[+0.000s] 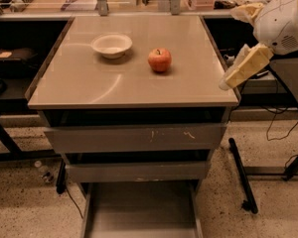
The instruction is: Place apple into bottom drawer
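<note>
- The small round red-and-yellow apple (159, 60) sits on the flat grey bench (139, 90), just beside a shallow white bowl (111, 45).
- The cream tool (227, 82) hangs off the bench's right edge, well apart from the apple; it is fully open.
- Step in hand, likely: the approach. The next move calls for reaching left over the apple; the grey metal bottom drawer (139, 212) already stands open.

apple (159, 59) on tabletop (139, 90), upper centre of frame, right of bowl (111, 45), apart | gripper (227, 82) at tabletop's right edge, right of frame, well apart from apple | bottom drawer (139, 207) pulled out, lower centre, below middle drawer front (136, 171) and top drawer front (134, 139)
</note>
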You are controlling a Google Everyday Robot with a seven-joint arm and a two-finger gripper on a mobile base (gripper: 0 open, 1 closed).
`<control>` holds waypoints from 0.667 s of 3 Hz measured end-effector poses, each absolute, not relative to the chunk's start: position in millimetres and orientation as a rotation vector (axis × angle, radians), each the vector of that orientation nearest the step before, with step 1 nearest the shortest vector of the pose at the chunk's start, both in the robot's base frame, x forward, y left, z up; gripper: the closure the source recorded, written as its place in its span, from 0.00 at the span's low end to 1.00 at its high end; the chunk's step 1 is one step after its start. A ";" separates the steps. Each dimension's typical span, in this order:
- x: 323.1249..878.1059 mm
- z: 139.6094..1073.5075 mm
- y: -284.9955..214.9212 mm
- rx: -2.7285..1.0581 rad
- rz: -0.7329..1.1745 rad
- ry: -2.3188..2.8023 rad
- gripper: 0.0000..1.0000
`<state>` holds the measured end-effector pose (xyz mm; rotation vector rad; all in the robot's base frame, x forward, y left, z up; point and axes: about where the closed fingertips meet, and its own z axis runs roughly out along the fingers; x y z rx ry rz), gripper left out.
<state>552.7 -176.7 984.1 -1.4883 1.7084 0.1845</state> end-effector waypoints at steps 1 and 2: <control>560.1 970.3 -165.2 -1.495 0.211 1.710 0.00; 582.6 937.9 -148.3 -1.493 0.240 1.735 0.00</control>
